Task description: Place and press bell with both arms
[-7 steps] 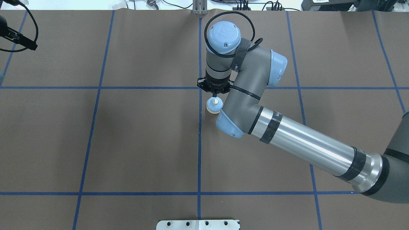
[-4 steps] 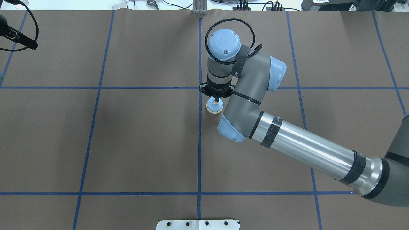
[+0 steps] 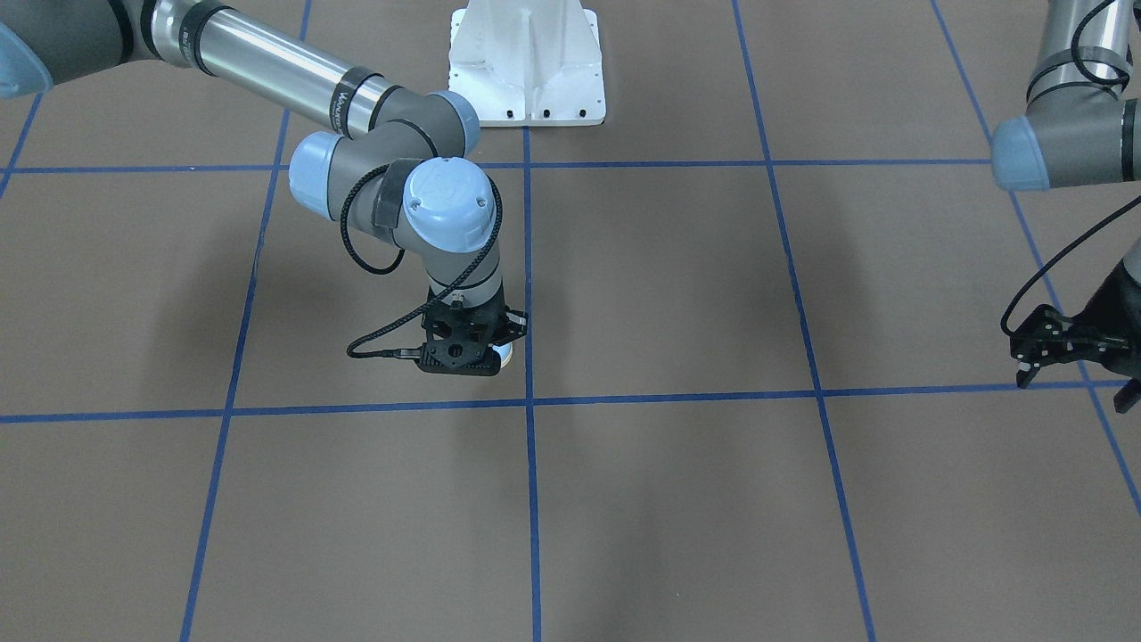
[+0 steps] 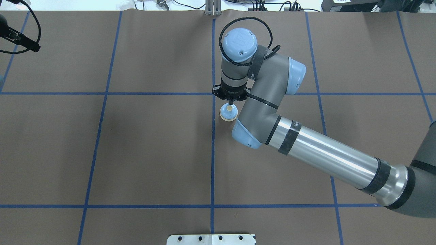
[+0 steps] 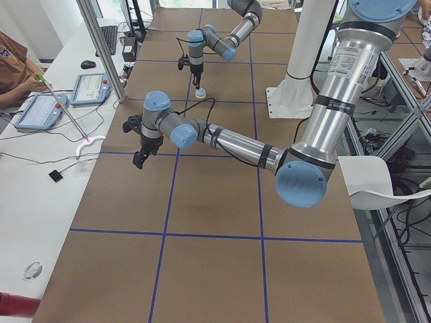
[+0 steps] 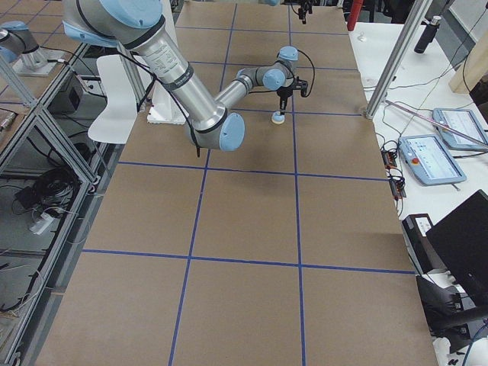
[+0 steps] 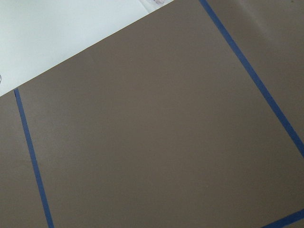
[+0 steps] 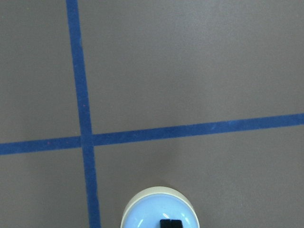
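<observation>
The light-blue bell (image 4: pixel 227 113) with its cream button stands on the brown mat just right of the centre tape line. It also shows in the right wrist view (image 8: pixel 147 216) and as a sliver in the front view (image 3: pixel 505 357). My right gripper (image 4: pixel 231 102) points straight down over the bell's button with its fingers together. Its black fingertips (image 8: pixel 171 223) cover the button, and I cannot tell whether they touch it. My left gripper (image 3: pixel 1079 383) hangs open and empty far off at the table's left side, well away from the bell.
Blue tape lines (image 4: pixel 213 153) divide the brown mat into squares. The white bolted pedestal (image 3: pixel 528 62) stands at the robot's edge of the table. Tablets and cables (image 5: pixel 40 108) lie beyond the mat's far edge. The left wrist view holds mat, tape and some of the white surface beyond the mat's edge.
My right gripper dipped onto the bell's button, covering it, and has risen slightly so that the button shows again. The bell and the left arm have not moved.
</observation>
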Robot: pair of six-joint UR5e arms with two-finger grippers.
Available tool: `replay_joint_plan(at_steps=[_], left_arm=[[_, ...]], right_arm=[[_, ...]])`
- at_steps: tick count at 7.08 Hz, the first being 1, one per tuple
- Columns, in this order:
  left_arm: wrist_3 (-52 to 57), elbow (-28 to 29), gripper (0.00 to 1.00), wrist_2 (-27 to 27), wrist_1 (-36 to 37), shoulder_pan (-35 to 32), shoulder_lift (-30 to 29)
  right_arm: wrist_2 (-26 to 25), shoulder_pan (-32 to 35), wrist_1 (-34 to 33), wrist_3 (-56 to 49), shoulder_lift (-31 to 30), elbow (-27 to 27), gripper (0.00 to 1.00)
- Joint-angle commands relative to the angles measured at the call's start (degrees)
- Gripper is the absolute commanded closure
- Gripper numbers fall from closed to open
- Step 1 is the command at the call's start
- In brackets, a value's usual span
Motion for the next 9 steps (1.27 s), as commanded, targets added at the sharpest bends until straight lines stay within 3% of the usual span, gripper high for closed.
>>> replay_joint_plan(at_steps=[1,2,4,5,6,9], left_arm=[[0.2,-0.5,0.0,-0.1,0.5,-0.1,0.1],[0.4,-1.2,0.0,-1.4,0.5,-0.5,0.2],[3.9,-0.6,0.0,-8.4,0.4,-6.4,2.3],[12.7,0.0,0.0,-9.5,0.5,-8.3,4.2],[14.0,0.4,0.0,-9.5,0.6,-11.2,5.7],[14.5,1.3,0.0,-9.8,0.5,-15.7,9.2]], right_arm=[[3.1,3.9,-0.7,0.1,0.7,3.0,0.55],[4.1,4.8,-3.4,0.1,-0.1,6.4,0.01],[5.1,8.3,-12.7,-3.3,-4.7,15.2,0.0],[5.1,10.5,-14.2,-10.4,-10.7,21.8,0.0],[5.2,13.0,-14.3,-21.7,-18.6,29.5,0.0],[12.9,24.1,-13.6,-34.9,-32.9,34.9,0.0]])
